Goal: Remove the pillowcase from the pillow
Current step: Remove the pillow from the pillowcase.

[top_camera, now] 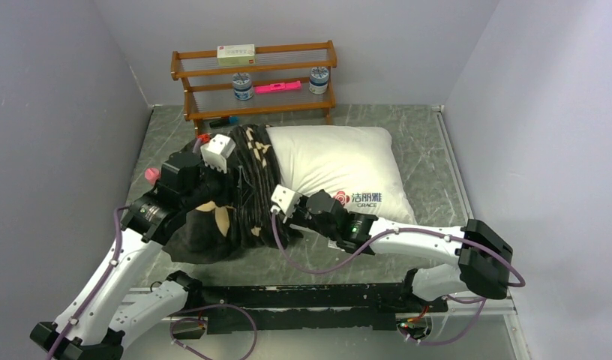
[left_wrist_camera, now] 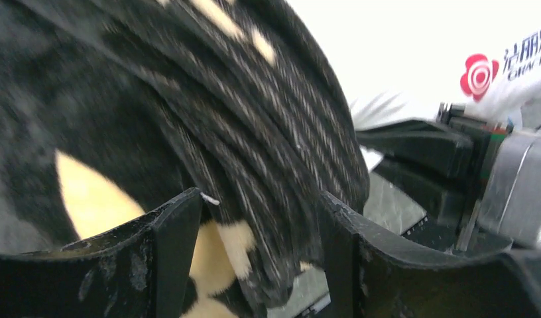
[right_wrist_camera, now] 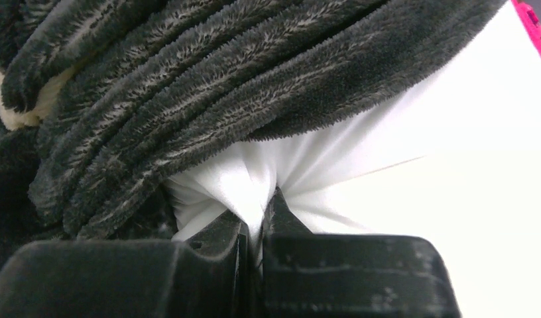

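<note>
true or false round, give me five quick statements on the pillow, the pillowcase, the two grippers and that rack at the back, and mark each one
1. The right gripper is shut on a pinch of the white pillow. True.
2. The pillowcase covers the whole pillow. False: it is bunched at the pillow's left end, and most of the pillow is bare.
3. The left gripper has its jaws apart, with pillowcase folds between them. True.
4. The wooden rack is empty. False: it holds a box, jars and a pink item.
5. The red logo is hidden under the pillowcase. False: it shows on the bare pillow, near the right gripper.
</note>
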Controlling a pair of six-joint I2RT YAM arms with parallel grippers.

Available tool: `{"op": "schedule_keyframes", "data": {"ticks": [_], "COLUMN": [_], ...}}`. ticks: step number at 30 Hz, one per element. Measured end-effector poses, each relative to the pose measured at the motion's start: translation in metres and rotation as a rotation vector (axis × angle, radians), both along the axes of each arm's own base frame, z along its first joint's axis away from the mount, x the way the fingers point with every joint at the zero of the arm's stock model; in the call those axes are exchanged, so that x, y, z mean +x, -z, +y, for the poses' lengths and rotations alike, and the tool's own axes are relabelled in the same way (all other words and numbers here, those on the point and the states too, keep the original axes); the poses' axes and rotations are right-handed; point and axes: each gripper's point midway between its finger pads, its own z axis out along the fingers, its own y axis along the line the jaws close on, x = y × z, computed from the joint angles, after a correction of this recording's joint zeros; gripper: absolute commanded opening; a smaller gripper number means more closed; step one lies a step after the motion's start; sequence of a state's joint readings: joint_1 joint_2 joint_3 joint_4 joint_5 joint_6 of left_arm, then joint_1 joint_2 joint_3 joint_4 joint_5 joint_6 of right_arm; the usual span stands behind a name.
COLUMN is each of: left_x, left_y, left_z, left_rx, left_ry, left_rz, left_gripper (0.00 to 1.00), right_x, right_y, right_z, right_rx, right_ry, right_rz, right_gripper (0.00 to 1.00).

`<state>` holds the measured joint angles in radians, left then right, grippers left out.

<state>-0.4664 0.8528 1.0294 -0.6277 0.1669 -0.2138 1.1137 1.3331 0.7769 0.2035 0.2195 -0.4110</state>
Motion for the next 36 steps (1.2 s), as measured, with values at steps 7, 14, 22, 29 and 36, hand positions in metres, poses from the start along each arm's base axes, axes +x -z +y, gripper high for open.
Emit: {"op": "schedule_keyframes", "data": {"ticks": [7,14,22,29,36], "left_x": [-0.029,-0.045,-0.040,-0.030,-0.016], "left_y": [0.018,0.030,0.070,0.069,0.044], "left_z": [0.010,0.012,0.016,0.015,0.020], "left_rx": [0.023,0.011,0.053,0.028,0.030], "left_ry": [0.007,0.003,-0.039,-0.079,-0.127], "left_rz": [0.116,0.183,0.258,0.230,0.139], "left_gripper": [0.57,0.55,0.34,0.05,0.05], "right_x": [0.017,0.020,0.021,0.023,0.028], "right_y": [-0.015,-0.014,-0.014,-0.022,-0.040], "right_z": [-0.002,0.000,-0.001,-0.009,-0.032], "right_rx": [0.047,0.057,0.064,0.090,0.143], "right_ry": [0.107,0.125,0.136,0.166,0.215], "right_rz": [0.000,0.009,0.014,0.008,-0.013], "right_gripper": [0.00,0.00,0.00,0.00,0.00]}}
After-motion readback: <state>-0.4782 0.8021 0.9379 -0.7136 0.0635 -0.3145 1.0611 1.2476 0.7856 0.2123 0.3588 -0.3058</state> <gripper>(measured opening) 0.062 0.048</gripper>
